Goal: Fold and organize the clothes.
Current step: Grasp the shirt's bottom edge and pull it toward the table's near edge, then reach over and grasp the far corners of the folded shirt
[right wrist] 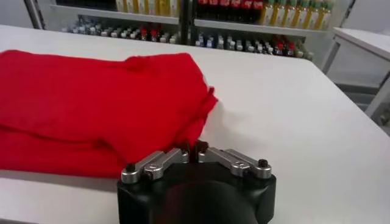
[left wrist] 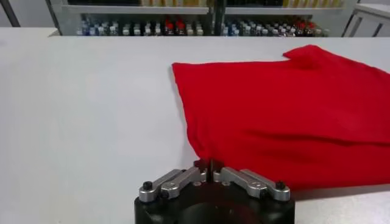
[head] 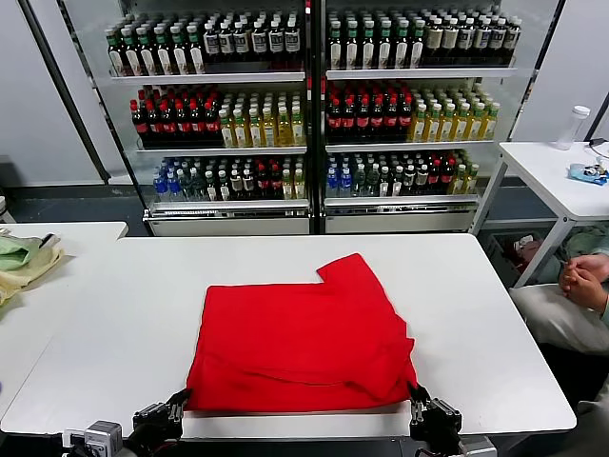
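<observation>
Both grippers sit at the near hem of the red T-shirt [head: 300, 338] on the white worktop [head: 114, 314]: left gripper [left wrist: 210, 165] and right gripper [right wrist: 196, 148], jaws pinching its near corners, likely to lift and fold it away.

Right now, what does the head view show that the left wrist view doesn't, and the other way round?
Only the head view shows the right hand at the red T-shirt's near right corner, the pale green cloth heap on the side table, and a seated person.

Only the left wrist view shows the left hand shut on the shirt's corner close up.

Both show the shirt, white table and drink shelves.
</observation>
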You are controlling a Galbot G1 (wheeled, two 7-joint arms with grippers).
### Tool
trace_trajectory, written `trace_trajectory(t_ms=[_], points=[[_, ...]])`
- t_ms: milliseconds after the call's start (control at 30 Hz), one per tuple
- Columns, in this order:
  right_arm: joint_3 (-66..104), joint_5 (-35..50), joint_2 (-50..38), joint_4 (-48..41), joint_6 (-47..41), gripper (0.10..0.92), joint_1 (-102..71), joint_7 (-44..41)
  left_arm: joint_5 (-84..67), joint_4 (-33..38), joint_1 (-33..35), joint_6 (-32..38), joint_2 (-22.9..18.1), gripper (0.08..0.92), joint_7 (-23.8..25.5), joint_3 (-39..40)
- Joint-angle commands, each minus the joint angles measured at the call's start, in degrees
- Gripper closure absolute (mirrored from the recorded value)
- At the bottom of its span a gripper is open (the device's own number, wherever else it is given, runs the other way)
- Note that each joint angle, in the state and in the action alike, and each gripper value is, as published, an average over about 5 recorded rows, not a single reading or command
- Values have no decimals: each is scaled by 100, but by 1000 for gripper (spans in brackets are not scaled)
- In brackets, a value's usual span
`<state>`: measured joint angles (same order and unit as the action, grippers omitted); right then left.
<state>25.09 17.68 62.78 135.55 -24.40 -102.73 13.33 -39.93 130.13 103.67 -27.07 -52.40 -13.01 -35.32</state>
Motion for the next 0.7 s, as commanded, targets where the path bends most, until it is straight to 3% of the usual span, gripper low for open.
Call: trace_trajectory(t_ms=[33,167,367,500,700], points=[[347,41,-41,614,-107,637,148,-78,34,269,-360,12,98,718,-12,-389],[480,343,-82,388,-384,524,1127,-163,-118,-62,-1160,50,175,588,133,-218],[-200,728,3,-1461,-813,351,3550,-110,-258,-1253,-2959,-132,81,407,454,587],[-767,721,201,-2583,-867,253,4880,-104,-259,-1867,-3672,-216,21,285,573,959],[-1338,608,720,-3926,-868,204,6139,-58,-76,-2734,-4413,-281,-15,183,911,1384]])
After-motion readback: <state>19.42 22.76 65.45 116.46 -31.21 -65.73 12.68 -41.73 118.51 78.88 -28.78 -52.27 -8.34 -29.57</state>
